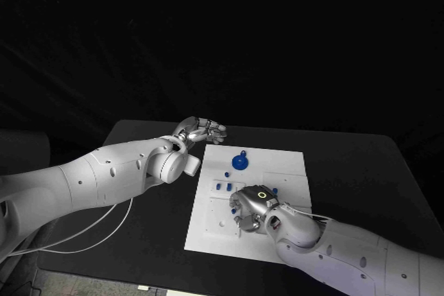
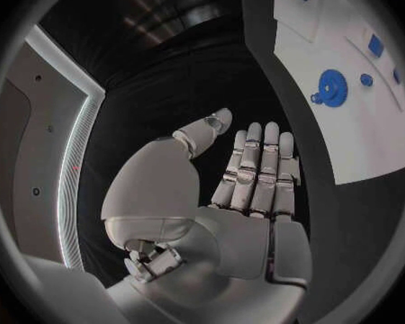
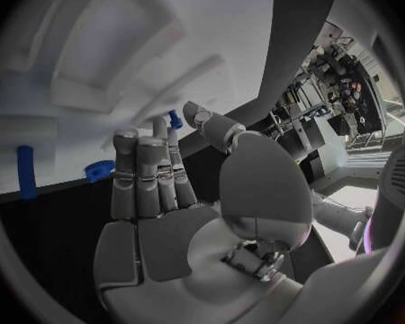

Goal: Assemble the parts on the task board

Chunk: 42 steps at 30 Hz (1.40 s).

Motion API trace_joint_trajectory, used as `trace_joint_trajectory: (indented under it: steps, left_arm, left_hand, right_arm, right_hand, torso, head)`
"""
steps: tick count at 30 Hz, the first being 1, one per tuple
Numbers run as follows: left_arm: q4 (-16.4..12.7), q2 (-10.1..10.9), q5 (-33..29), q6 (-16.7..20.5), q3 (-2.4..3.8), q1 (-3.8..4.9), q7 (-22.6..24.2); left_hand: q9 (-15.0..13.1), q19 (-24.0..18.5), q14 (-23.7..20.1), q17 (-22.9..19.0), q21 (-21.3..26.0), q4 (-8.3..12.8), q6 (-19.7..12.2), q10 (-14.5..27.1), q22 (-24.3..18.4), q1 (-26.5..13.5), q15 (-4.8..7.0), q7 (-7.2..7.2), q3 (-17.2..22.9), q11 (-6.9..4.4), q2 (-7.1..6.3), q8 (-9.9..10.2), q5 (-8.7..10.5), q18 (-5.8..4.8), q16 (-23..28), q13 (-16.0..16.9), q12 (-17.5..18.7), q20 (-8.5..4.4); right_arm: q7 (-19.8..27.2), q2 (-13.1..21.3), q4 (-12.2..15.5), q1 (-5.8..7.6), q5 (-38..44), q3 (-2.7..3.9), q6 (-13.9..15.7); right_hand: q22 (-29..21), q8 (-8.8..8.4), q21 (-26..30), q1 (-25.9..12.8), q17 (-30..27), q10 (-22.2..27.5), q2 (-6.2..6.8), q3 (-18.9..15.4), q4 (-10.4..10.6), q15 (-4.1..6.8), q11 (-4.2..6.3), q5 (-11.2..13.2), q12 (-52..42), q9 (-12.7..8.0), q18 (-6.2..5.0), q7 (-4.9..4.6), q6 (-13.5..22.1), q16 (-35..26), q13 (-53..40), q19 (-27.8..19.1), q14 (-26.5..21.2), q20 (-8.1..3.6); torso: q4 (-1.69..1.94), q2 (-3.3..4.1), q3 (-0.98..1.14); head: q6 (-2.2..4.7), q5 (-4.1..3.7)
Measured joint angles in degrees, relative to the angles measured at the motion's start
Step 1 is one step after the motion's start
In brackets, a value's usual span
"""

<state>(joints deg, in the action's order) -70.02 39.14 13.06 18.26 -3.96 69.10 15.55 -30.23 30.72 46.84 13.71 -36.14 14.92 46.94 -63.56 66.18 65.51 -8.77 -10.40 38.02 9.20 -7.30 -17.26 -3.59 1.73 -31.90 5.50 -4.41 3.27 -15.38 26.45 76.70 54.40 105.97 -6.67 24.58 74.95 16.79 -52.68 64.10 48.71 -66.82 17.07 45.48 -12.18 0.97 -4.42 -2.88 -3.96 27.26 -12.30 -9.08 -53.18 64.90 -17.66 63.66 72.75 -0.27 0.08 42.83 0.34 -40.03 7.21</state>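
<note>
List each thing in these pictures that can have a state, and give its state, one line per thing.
Left hand: open, holding nothing, off the board's far left corner.
Right hand: open, empty, over the task board.
Blue gear: lying flat on the board.
Small blue parts: resting on the board, untouched.

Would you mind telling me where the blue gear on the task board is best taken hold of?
Probably by its toothed rim, from straight above: the blue gear seems to lie flat on the task board, leaving only its edge to pinch. The left hand, open beside the board, is nearer.
</note>
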Motion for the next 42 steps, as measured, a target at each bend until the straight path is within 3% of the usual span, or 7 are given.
trace_joint_trajectory:
  steps: [5,11,15,17,24,33,42]
  left_arm:
    - [0.2,0.2,0.0,0.0,0.00,0.00,0.0]
    - [0.7,0.4,0.0,-0.1,0.00,0.00,0.0]
    - [0.9,0.4,0.0,-0.1,0.00,0.00,0.0]
    - [1.0,0.4,0.0,-0.2,0.00,0.00,0.0]
    - [1.3,0.2,0.0,-0.3,-0.01,0.00,0.0]
    - [1.3,0.1,0.0,-0.5,-0.01,0.00,0.0]
    - [1.3,0.2,0.0,-0.6,0.00,-0.01,0.0]
  left_hand:
    - [0.0,0.0,0.0,0.1,0.0,0.0,0.0,0.0,0.0,0.0,0.00,0.00,0.0,0.00,0.00,0.0,0.00,0.00,0.0,0.0,0.0,0.00]
    - [0.0,0.0,0.0,0.1,0.0,0.0,0.0,0.0,0.0,0.0,0.00,0.00,0.0,0.00,0.00,0.0,0.00,0.00,0.0,0.0,0.0,0.00]
    - [0.0,0.0,0.0,0.1,0.0,0.0,0.0,0.0,0.1,0.0,0.00,0.00,0.0,0.00,0.00,0.0,0.00,0.00,0.0,0.0,0.0,0.00]
    - [0.0,0.0,0.0,0.1,0.0,0.0,0.0,0.0,0.1,0.0,0.00,0.00,0.0,0.00,0.00,0.0,0.00,0.00,0.0,0.0,0.0,0.00]
    - [0.0,0.0,0.0,0.2,0.0,0.0,0.0,0.0,0.1,0.0,0.00,0.00,0.0,0.00,0.00,0.0,0.00,0.00,0.0,0.0,0.0,0.00]
    - [0.0,0.0,0.2,0.3,0.0,0.0,0.0,0.0,0.1,0.0,-0.21,-0.01,-0.3,0.00,0.00,0.0,0.00,0.00,0.2,-0.1,0.0,0.00]
    - [0.0,0.0,0.2,0.3,0.0,-0.1,0.0,0.2,0.2,0.0,-0.21,-0.01,-0.4,0.22,0.00,0.0,0.00,0.00,0.2,-0.1,0.0,0.00]
  right_arm:
    - [0.3,2.9,3.1,0.96,-1.3,0.78,1.2]
    - [1.1,6.9,7.7,2.19,-3.1,3.40,2.6]
    - [1.6,10.1,9.9,3.04,-4.9,6.40,2.8]
    - [1.7,11.3,9.9,3.69,-6.3,7.21,2.9]
    - [1.8,13.9,6.8,6.35,-7.7,7.47,0.6]
    - [1.8,12.5,3.2,6.33,-7.7,7.00,-5.4]
    - [1.9,12.0,0.8,6.31,-6.9,6.03,-8.5]
  right_hand:
    - [0.0,-0.19,0.2,-0.8,-0.1,0.5,0.08,-1.9,-0.8,-0.01,-0.50,-0.1,0.0,-0.2,0.36,-0.25,0.3,0.0,0.1,0.0,0.0,0.02]
    - [0.0,-0.23,0.3,-0.9,-0.1,1.2,-0.04,-2.3,-1.2,0.00,-1.21,-0.3,0.0,-0.2,0.54,-0.23,0.5,0.0,0.3,-0.1,0.0,0.10]
    - [0.0,-0.22,0.3,-0.9,-0.2,0.4,-0.04,-2.5,-1.1,0.28,-0.70,-0.7,-0.7,-0.2,0.53,-0.17,0.5,0.2,0.3,0.2,0.3,-0.01]
    - [0.0,-0.22,0.3,-0.9,-0.3,-0.1,-0.04,-2.5,-1.1,0.35,-0.59,-0.7,-0.8,-0.2,0.53,-0.16,0.5,0.4,0.3,0.4,0.4,-0.21]
    - [0.0,-0.52,0.3,0.2,-0.2,1.3,0.09,-4.4,-3.2,0.12,-1.25,-0.9,-0.1,-0.5,0.61,-0.40,1.4,0.8,1.1,0.9,0.5,-0.44]
    - [0.0,-1.34,0.9,-1.4,-0.1,4.6,-0.01,-8.6,-4.0,-1.19,-2.54,-0.6,0.2,-1.1,0.61,1.50,4.4,1.0,2.7,-0.5,-0.8,0.10]
    - [0.0,-1.34,0.9,-1.6,-0.1,4.6,0.20,-8.5,-3.4,-1.19,-2.51,-0.2,-0.2,-1.1,0.60,1.52,4.4,1.3,2.9,-0.7,-0.8,0.29]
  torso:
    - [-0.03,-0.01,-0.01]
    - [-0.13,-0.07,0.01]
    - [-0.16,-0.08,0.03]
    - [-0.18,-0.09,0.03]
    - [-0.33,-0.22,0.10]
    - [-0.42,-0.29,0.13]
    - [-0.26,-0.21,0.07]
  head:
    - [0.16,-0.04]
    - [0.62,-0.40]
    - [1.05,-0.83]
    - [1.26,-1.00]
    - [1.66,-1.36]
    - [1.82,-1.32]
    - [1.67,-1.55]
